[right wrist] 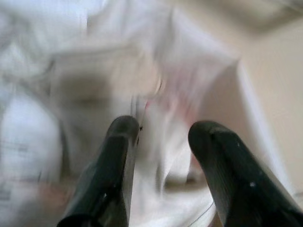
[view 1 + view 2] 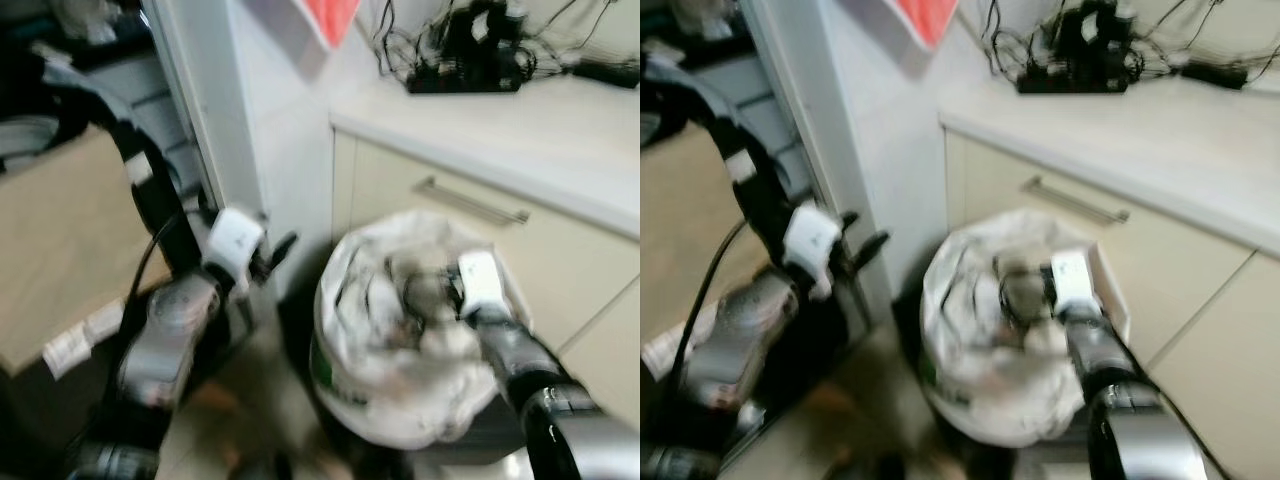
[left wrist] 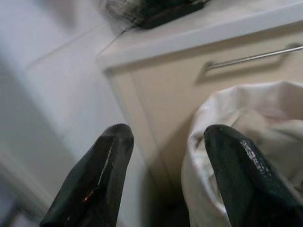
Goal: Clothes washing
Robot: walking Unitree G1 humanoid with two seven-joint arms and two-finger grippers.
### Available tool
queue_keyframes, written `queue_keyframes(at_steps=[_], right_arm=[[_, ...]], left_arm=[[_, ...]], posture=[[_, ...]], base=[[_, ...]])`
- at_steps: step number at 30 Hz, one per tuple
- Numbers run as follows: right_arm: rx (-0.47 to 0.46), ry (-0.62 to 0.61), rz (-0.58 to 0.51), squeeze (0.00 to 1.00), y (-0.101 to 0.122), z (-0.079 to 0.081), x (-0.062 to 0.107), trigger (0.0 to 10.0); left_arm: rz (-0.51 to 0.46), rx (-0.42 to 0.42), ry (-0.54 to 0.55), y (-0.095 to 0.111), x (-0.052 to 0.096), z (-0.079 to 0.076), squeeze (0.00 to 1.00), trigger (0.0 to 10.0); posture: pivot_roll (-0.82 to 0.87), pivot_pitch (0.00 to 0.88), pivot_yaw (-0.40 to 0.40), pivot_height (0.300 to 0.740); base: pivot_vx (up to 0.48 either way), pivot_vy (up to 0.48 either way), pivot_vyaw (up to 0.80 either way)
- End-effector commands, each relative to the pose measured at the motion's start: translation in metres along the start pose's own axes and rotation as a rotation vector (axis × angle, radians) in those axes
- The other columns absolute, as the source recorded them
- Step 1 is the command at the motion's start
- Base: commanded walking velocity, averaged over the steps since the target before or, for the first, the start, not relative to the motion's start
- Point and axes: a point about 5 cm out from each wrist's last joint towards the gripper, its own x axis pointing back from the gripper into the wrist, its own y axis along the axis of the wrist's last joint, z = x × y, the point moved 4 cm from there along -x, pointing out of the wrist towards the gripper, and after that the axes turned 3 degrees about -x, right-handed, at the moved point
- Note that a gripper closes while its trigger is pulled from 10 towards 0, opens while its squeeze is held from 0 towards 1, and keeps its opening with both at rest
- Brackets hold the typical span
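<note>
Right wrist view looks at a slant into pale, crumpled laundry (image 1: 156, 94), with the right claw (image 1: 163, 137) spread and its two black fingers hanging just above the cloth, nothing pinched between them. From the head, that laundry sits heaped in a white bag-like hamper (image 2: 345, 300) on the floor, against the cream cabinet (image 2: 520, 250) with its bar handle (image 2: 470, 202), below the pale surface (image 2: 540, 130) that carries a tangle of black cables (image 2: 470, 50). The right arm reaches into the mouth of the hamper from the near side, so the clothes lie directly ahead of and under its claw; this arm is clearly the nearer one. The left claw (image 3: 165, 142) is spread too and empty, held off to the left of the hamper beside a white upright panel (image 2: 205, 120). Everything is blurred, so I cannot tell whether the right fingertips already touch the fabric. My guess is the next step is a short push down and a pinch
</note>
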Motion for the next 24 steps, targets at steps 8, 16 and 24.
queue_keyframes(at_steps=[8, 16, 24], right_arm=[[-0.046, -0.047, -0.364, 0.0, -0.001, -0.011, 0.08, 10.0], [0.007, -0.223, -0.352, 0.0, -0.043, -0.051, 0.163, 10.0], [0.013, -0.313, -0.243, 0.0, -0.071, -0.066, 0.222, 10.0]], left_arm=[[0.122, -0.102, -0.183, -0.015, -0.048, -0.012, 0.0, 10.0], [0.195, -0.097, -0.179, -0.011, -0.09, -0.034, 1.0, 10.0], [0.247, -0.214, -0.23, -0.015, -0.098, -0.052, 1.0, 10.0]], posture=[[-0.29, 0.03, 0.13, 0.724], [-0.48, 0.055, 0.225, 0.724], [-0.57, 0.13, 0.274, 0.724]], base=[[0.0, 0.0, 0.0], [0.0, 0.0, 0.0], [0.0, 0.0, 0.0]])
